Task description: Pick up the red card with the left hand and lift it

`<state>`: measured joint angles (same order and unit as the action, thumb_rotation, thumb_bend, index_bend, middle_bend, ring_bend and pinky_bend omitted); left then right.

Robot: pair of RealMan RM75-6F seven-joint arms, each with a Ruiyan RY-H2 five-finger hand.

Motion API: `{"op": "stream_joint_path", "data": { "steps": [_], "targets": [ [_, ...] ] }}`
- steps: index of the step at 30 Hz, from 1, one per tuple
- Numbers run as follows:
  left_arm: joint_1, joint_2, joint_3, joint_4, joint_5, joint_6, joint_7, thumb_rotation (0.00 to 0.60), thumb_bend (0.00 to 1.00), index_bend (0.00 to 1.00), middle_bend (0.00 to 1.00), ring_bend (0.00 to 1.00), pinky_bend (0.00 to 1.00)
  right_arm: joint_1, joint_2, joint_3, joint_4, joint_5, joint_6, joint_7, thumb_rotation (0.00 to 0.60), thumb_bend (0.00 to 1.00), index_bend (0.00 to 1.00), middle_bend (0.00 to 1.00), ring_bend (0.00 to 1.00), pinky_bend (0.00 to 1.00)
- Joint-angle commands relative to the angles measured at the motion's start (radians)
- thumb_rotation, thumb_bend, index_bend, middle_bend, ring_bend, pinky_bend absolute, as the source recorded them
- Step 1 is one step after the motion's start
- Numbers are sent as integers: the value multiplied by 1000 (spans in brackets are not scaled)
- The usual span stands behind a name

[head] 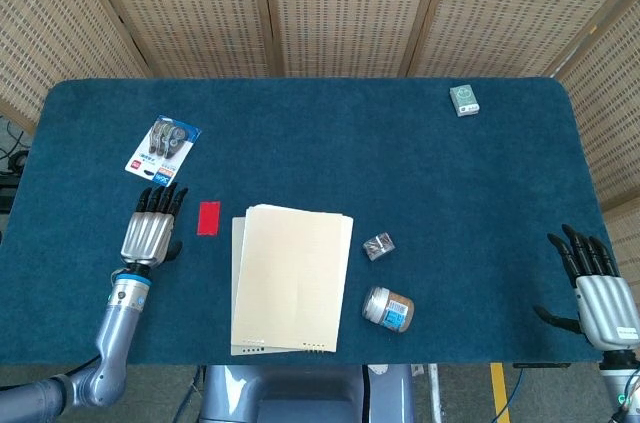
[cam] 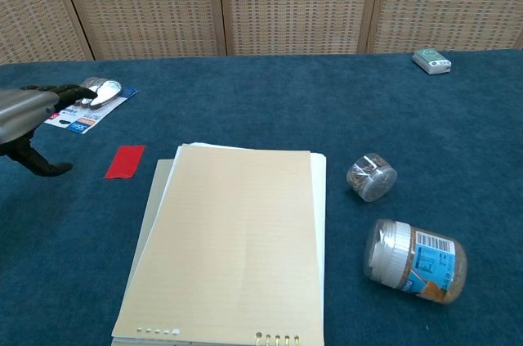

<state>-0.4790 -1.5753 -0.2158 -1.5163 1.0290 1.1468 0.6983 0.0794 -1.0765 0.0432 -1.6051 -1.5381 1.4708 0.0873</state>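
The red card (head: 208, 217) lies flat on the blue table, just left of a stack of cream paper; the chest view shows the red card (cam: 124, 161) too. My left hand (head: 152, 230) hovers a short way left of the card with fingers stretched out and apart, holding nothing. In the chest view the left hand (cam: 29, 113) enters from the left edge, above and left of the card. My right hand (head: 598, 291) hovers open at the table's near right corner, far from the card.
A cream paper stack (head: 290, 277) lies right of the card. A blister pack (head: 163, 149) sits beyond the left hand. A lying jar (head: 387, 308), a small clear container (head: 378, 245) and a green box (head: 464, 99) lie further right.
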Motion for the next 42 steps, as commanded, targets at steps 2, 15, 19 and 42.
{"op": "stream_joint_path", "data": {
  "steps": [2, 15, 19, 42],
  "targets": [
    [-37, -47, 1, 40, -41, -17, 44, 600, 338, 0, 0, 0, 0, 0, 3, 0, 4, -1, 0, 12, 600, 131, 65, 0, 0, 0],
    [-99, -126, 6, 87, -75, -4, 97, 600, 368, 0, 0, 0, 0, 1, 4, -5, 8, -13, 1, 26, 600, 131, 65, 0, 0, 0],
    [-108, -137, 13, 107, -84, -1, 105, 600, 359, 0, 0, 0, 0, -1, 5, -3, 12, -11, 6, 39, 600, 131, 65, 0, 0, 0],
    [-164, -183, 9, 195, -148, -11, 140, 600, 323, 0, 0, 0, 0, -2, 1, -1, 25, -13, 13, 58, 600, 131, 65, 0, 0, 0]
  ]
}}
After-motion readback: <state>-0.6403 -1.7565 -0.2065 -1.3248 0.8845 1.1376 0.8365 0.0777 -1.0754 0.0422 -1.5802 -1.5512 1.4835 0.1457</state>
